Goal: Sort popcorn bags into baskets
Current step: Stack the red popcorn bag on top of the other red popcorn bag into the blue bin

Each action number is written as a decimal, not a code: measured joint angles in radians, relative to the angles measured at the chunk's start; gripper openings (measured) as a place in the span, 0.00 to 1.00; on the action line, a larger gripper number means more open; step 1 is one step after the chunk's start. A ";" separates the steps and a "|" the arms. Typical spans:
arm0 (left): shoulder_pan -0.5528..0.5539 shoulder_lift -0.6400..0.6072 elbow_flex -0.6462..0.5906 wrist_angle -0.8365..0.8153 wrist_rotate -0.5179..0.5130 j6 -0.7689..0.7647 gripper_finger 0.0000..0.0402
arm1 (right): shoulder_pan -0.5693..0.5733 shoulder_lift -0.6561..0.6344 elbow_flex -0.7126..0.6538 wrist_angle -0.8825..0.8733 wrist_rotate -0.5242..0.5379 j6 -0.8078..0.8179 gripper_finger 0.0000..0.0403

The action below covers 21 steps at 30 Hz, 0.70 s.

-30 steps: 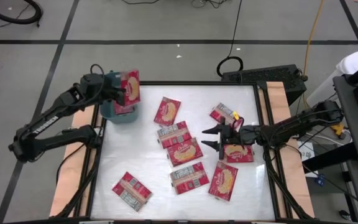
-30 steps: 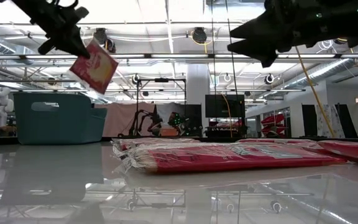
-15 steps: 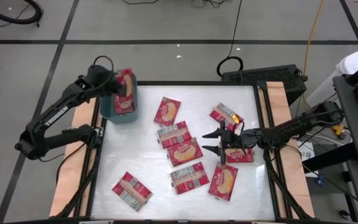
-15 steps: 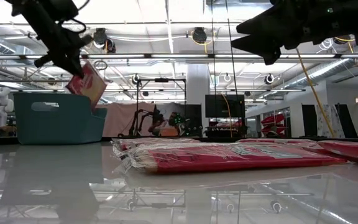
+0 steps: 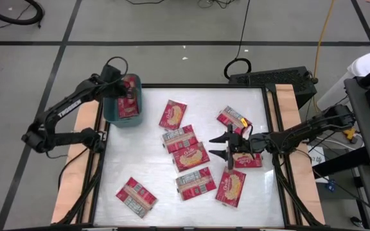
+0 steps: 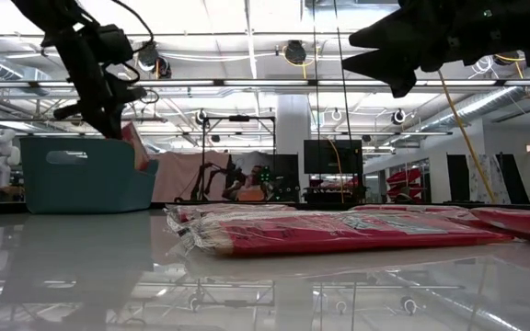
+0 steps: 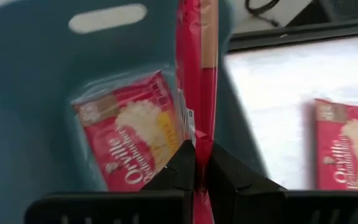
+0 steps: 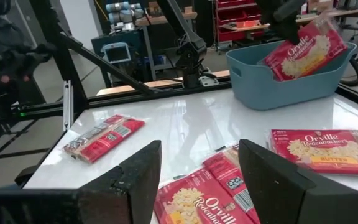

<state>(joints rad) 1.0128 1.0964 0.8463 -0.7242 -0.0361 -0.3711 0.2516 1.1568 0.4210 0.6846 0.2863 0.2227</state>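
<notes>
Packet [image 7: 197, 68] on edge, long axis running down into the teal basket [image 5: 112, 110].
Left gripper [image 7: 198, 163] pinches its edge; right gripper [image 5: 218, 145] spread above the table.

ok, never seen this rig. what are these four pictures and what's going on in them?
It is a two-armed robot at a white table. One picture looks straight down from above, one looks level across the tabletop, and two come from cameras on the wrists. The left gripper is shut on a red popcorn bag and holds it on edge inside the teal basket, where another bag already lies. The right gripper hangs open above the loose bags on the table, holding nothing. Eight bags are spread over the table, for example one near the front left.
</notes>
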 joint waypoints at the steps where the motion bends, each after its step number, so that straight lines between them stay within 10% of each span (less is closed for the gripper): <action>1: 0.004 0.006 0.000 -0.011 -0.011 -0.006 0.05 | 0.000 0.000 0.000 0.000 0.000 0.001 0.51; 21: -0.029 0.071 0.000 -0.028 -0.130 -0.013 0.21 | 0.000 0.000 0.000 0.015 0.001 0.001 0.51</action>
<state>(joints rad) 0.9835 1.1670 0.8463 -0.7521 -0.1662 -0.3845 0.2516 1.1568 0.4210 0.6999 0.2871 0.2237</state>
